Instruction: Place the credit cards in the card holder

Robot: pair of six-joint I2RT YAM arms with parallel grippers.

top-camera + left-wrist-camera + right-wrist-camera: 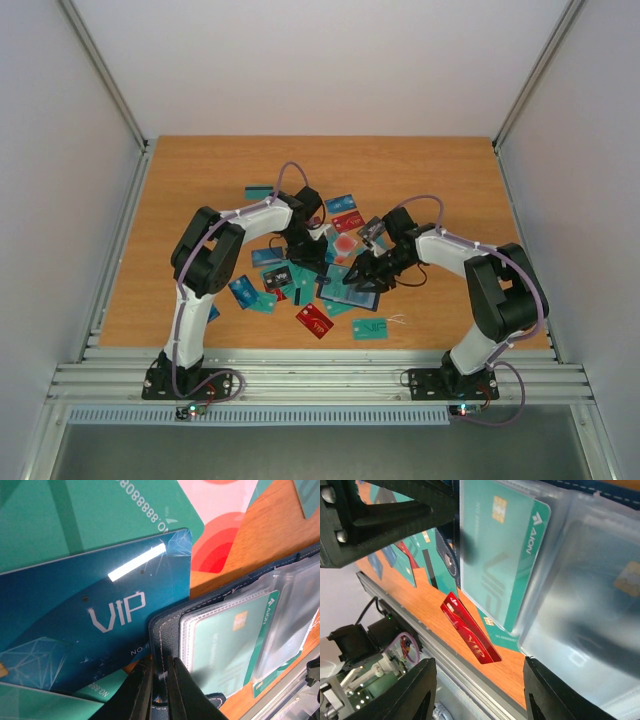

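Left hand [160, 669] pinched together on the stitched navy edge of the card holder [167, 625], which lies open near the middle of the table [450, 190]. Clear plastic sleeves [590, 580] fanned out inside the holder; teal AION card [500, 555] seated in one sleeve, chip showing. Right hand [479, 666] over the sleeves, fingers spread wide, gripping nothing. Loose credit cards [369, 328] scattered on the table around the holder. Blue VIP card [90, 615] just beside the clamped edge, overlapping a teal numbered card [100, 515]. Red-and-pink card [225, 535] beyond the holder's far corner, on bare wood. Red VIP card [470, 635] close to the holder, toward the near table edge. Both arms bent inward over the pile in the top view, hands close together. Contents of the other sleeves too blurred to tell.
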